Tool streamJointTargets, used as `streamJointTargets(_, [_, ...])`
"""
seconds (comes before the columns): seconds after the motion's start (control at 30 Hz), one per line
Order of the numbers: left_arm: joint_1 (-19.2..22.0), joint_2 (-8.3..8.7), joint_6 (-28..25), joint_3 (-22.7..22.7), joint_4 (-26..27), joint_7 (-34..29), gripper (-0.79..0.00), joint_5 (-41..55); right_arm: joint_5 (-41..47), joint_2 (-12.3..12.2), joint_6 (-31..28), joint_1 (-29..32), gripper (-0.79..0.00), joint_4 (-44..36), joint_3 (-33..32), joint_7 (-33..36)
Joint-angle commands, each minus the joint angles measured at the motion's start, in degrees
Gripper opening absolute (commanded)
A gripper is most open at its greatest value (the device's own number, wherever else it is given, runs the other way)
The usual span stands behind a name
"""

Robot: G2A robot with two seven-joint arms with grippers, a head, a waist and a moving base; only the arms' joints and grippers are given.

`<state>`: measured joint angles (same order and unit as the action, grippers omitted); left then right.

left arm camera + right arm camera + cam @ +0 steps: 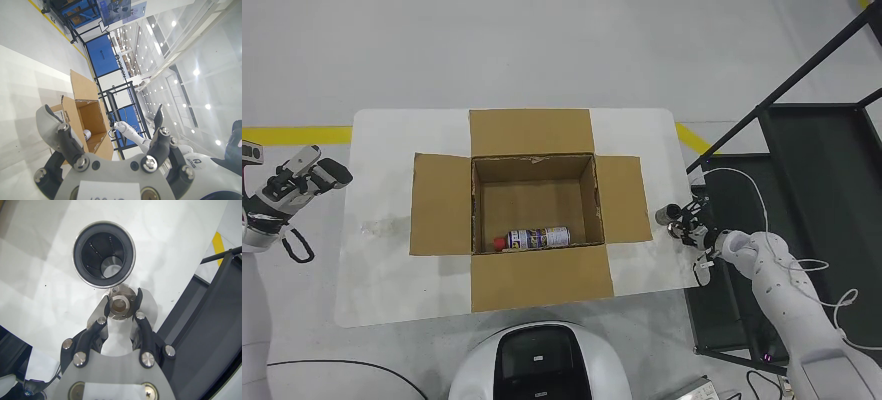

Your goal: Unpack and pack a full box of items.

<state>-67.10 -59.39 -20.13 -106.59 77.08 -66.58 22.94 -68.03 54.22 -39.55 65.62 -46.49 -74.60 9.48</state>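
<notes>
R gripper [122,303] is at the R edge of the white table [382,200], clamped on a small metal flange [121,310]. Pads sit on opposite sides of its rim and the raised hub faces the wrist cam. Flange is square between the two fingers [139,298], not off to one side.

Just beyond the fingertips, nr but apart from the flange, is a dark hollow tube w/ metal rim [88,258]. It stands on end on the table, and tabletop shows through its bore. From above, the tube [670,214] is on the box side of the R gripper [687,228], between it and the box's R flap.

Cardboard box [532,130] is mid-table w/ all 4 flaps folded out flat. Inside, a spray can [537,238] lies on its side against the wall nearest the robot, red cap to the L. It's well apart from both grippers.

L gripper [317,172] is off the table's L edge, above the floor, jaws wide apart w/ nothing between. L wrist cam looks past its fingers [51,121] across to the box [83,89] and the can [87,134] on the box floor
</notes>
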Motion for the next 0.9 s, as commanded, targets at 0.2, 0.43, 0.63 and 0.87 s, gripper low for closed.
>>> streamJointTargets(0.2, [0.0,0.0,0.0,0.0,0.0,0.0,0.0,0.0,-1.1,-0.9,-0.1,1.8,-0.785,-1.8,-2.0,-1.8])
streamJointTargets(0.43, [0.0,0.0,0.0,0.0,0.0,0.0,0.0,0.0,-0.4,-2.8,-3.0,6.8,-0.785,-7.2,-7.3,-2.6])
streamJointTargets(0.63, [0.0,0.0,0.0,0.0,0.0,0.0,0.0,0.0,7.0,-4.5,-8.5,13.3,-0.785,-15.8,-15.3,-2.4])
streamJointTargets(0.87, [0.0,0.0,0.0,0.0,0.0,0.0,0.0,0.0,20.4,-5.8,-13.8,19.3,-0.785,-27.3,-22.5,2.8])
